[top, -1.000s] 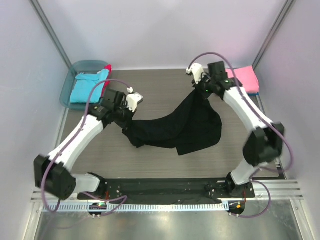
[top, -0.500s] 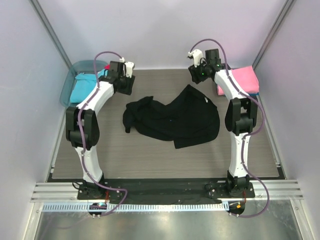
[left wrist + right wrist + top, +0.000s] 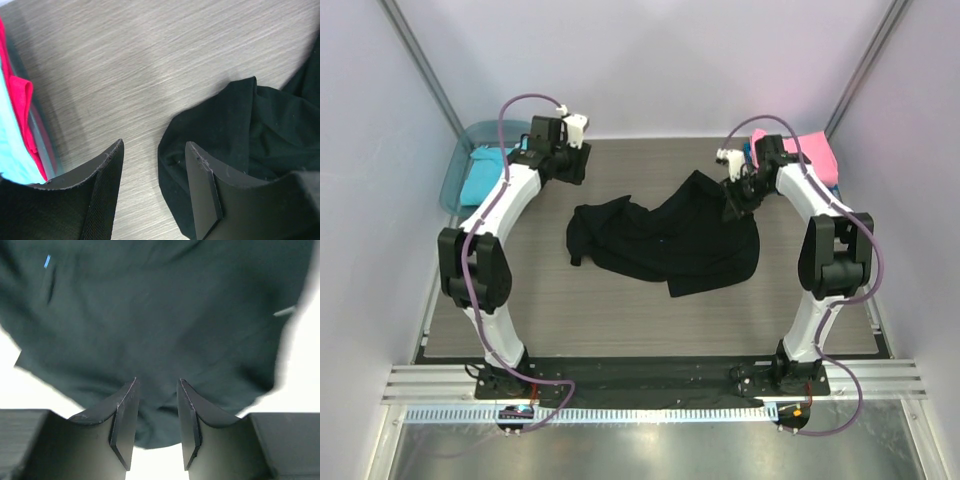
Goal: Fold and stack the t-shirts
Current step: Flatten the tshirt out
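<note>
The big black cloth t-shirt (image 3: 665, 240) lies crumpled in the middle of the grey wood-look table (image 3: 620, 310). The left claw (image 3: 154, 150) is at the far left, near the see-through teal plastic tub (image 3: 455, 175). Its two fingers are spread wide and hold nothing. Bare table shows between them, and the black shirt's edge is just beside one finger. The right claw (image 3: 156, 390) hangs over the far right part of the black shirt. Its fingers are partly apart with nothing pinched between them. I cannot tell if they touch the cloth.
</note>
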You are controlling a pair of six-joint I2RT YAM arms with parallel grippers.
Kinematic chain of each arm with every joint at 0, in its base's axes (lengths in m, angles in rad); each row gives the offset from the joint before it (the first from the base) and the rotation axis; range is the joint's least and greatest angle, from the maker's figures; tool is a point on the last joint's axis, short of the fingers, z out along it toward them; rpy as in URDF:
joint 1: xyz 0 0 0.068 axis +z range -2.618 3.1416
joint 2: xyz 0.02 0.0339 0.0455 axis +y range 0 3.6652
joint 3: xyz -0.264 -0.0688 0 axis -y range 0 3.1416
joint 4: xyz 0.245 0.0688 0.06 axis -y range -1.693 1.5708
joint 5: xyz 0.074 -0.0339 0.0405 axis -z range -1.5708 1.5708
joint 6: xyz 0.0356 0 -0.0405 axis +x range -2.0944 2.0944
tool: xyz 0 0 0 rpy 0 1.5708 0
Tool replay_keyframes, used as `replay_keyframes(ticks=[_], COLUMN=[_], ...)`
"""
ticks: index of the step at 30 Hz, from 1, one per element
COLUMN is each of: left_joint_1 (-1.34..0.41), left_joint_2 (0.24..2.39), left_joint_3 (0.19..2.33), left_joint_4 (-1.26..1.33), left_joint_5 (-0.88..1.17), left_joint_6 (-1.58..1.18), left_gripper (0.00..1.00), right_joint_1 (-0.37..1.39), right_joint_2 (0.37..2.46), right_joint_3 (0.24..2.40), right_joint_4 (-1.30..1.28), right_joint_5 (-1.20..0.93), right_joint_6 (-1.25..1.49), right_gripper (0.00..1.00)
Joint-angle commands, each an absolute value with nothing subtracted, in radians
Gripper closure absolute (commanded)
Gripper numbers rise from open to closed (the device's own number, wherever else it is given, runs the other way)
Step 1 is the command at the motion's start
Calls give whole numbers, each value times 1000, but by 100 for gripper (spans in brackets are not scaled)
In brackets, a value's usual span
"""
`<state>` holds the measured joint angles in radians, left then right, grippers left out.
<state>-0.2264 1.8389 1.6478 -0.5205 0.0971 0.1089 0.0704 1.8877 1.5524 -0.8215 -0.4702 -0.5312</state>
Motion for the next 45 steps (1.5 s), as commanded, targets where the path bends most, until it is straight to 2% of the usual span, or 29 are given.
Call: replay_keyframes(ticks=[1, 11, 23, 45], left_joint_1=[-238, -281, -301, -318], left_joint_2=[1828, 1858, 1870, 1861], left_joint_3=[1652, 1677, 1681, 1663], left_joint_4=[-528, -540, -546, -541], left_joint_5=[124, 106, 92, 78], left_joint_6=[112, 127, 140, 155], left_gripper=[46, 45, 45, 45], right_joint_1=[78, 72, 35, 35], right_joint_2=[1897, 1994, 1976, 2095], right_joint_3=[1514, 1534, 1525, 1580], right_joint_4=[-942, -995, -1071, -1101], right_joint_5=[-555, -489, -468, -521], right_joint_6=[-564, -601, -663, -637], right_gripper=[59, 58, 53, 55])
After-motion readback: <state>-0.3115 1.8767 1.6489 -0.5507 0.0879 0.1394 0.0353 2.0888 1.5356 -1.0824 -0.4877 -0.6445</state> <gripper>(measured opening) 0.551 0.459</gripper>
